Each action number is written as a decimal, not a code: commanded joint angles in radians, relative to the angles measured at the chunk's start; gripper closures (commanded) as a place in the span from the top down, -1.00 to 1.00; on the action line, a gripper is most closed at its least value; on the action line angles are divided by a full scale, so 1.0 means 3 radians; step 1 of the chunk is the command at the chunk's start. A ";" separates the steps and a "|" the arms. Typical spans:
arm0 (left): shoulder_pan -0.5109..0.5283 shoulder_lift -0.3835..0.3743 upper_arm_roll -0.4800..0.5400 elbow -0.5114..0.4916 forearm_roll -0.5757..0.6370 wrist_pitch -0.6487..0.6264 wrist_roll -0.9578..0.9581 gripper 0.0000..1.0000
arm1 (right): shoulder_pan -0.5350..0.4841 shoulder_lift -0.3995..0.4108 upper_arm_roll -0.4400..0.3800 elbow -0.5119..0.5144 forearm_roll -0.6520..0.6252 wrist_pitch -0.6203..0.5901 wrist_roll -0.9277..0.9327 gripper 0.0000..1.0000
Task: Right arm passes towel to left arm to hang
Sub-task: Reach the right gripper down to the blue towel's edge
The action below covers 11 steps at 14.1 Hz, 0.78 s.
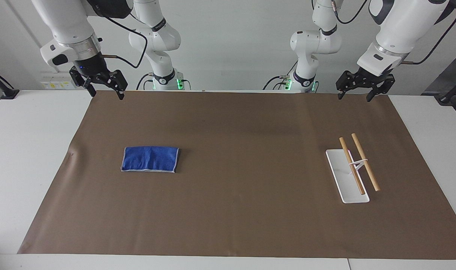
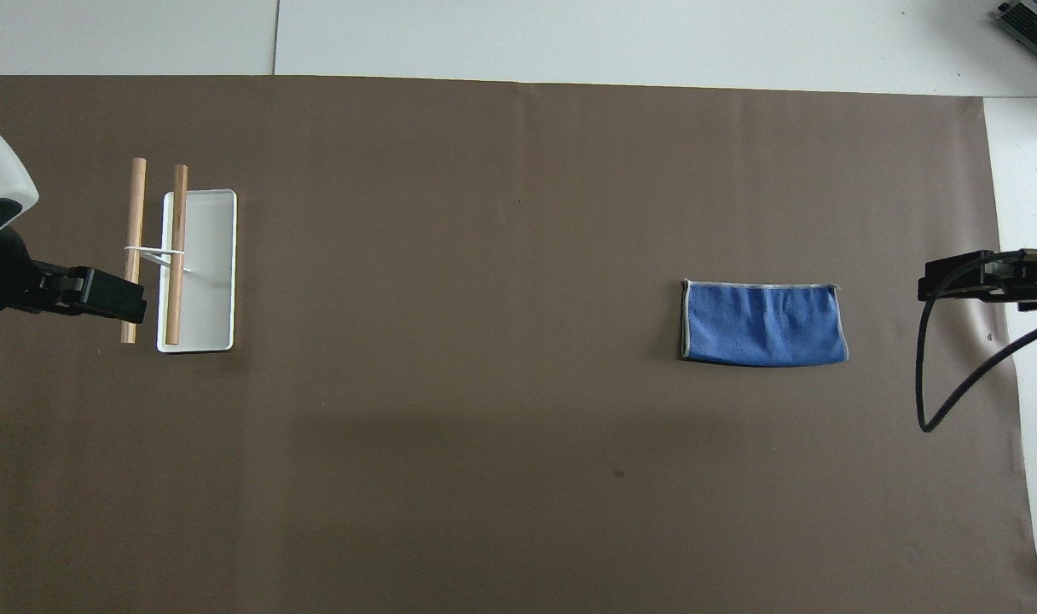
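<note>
blue towel [image 1: 150, 159] folded flat on brown mat [image 1: 235, 131], toward right arm's end of table, nothing touching it. right gripper [image 1: 105, 93] raised in air over mat's edge at right arm's end, fingers apart, empty; towel lies well apart from it, toward mat's middle. left gripper [image 1: 354, 96] raised over mat's edge at left arm's end, fingers apart, empty, arm waiting. white rack [image 1: 347, 176] with two wooden rods [image 1: 365, 162] stands on mat at left arm's end, well apart from towel.
</note>
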 commanded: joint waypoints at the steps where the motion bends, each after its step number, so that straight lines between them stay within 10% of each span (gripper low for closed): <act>1: -0.0023 -0.0080 0.0026 -0.0070 0.0056 -0.0034 0.0038 1.00 | 0.0000 -0.0242 0.0017 -0.0517 0.0030 0.0388 0.0041 1.00; 11: -0.0023 -0.0080 0.0026 -0.0070 0.0056 -0.0034 0.0038 1.00 | 0.0107 0.0099 0.0042 -0.1392 0.0041 0.1682 0.0005 1.00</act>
